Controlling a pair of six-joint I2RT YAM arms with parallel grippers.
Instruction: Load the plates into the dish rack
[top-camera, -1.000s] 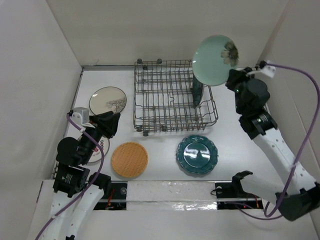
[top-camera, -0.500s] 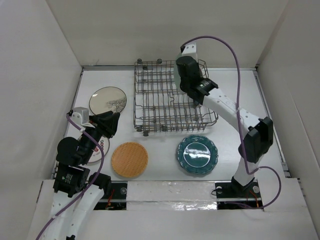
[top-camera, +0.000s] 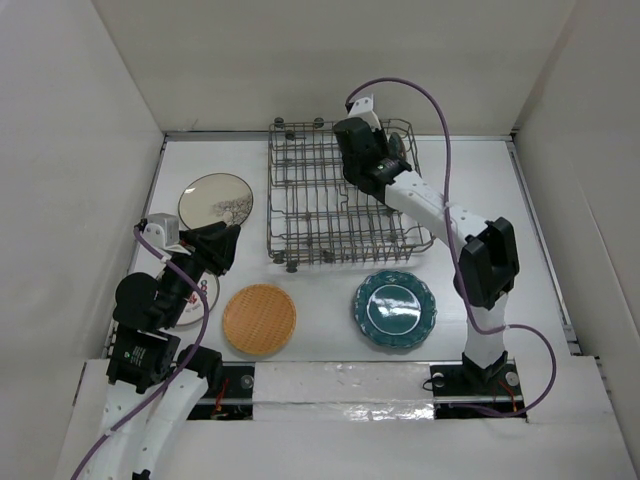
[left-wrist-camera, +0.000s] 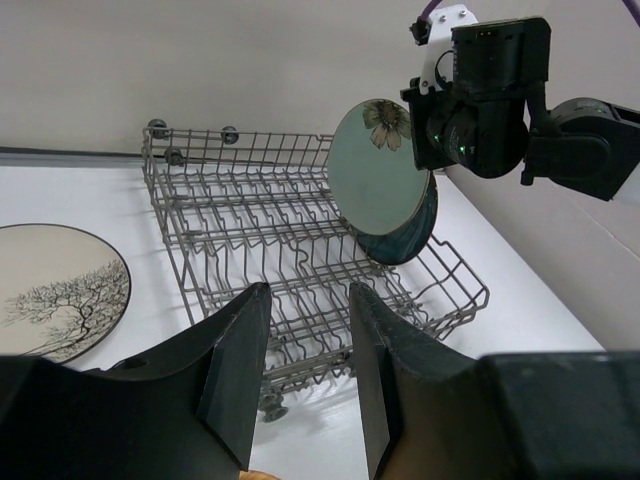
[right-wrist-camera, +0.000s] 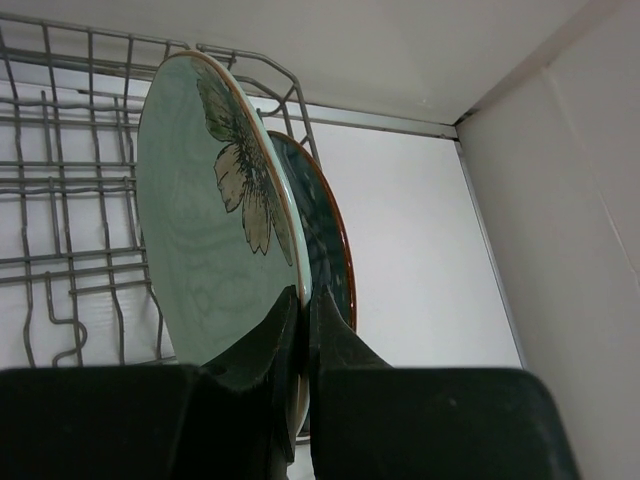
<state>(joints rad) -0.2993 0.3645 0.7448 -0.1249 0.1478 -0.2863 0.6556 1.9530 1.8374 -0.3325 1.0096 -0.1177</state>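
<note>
My right gripper (right-wrist-camera: 303, 300) is shut on the rim of the pale mint plate with a flower (right-wrist-camera: 200, 220) and holds it upright just above the right end of the dish rack (top-camera: 330, 205). The plain dark teal plate (right-wrist-camera: 328, 240) stands just behind it. In the left wrist view the mint plate (left-wrist-camera: 378, 165) is held above the tines in front of the dark teal plate (left-wrist-camera: 415, 235). My left gripper (left-wrist-camera: 308, 295) is open and empty, near the table's left side. The orange plate (top-camera: 259, 319), scalloped teal plate (top-camera: 394, 309) and cream tree plate (top-camera: 215, 200) lie flat on the table.
The white plate with red characters (top-camera: 197, 300) lies mostly hidden under my left arm. The right arm (top-camera: 440, 215) reaches across the rack's right end. White walls close in the table on three sides.
The right arm has swung the mint plate from high at the right down to just above the rack's right end, beside the dark teal plate. The left arm has not moved.
</note>
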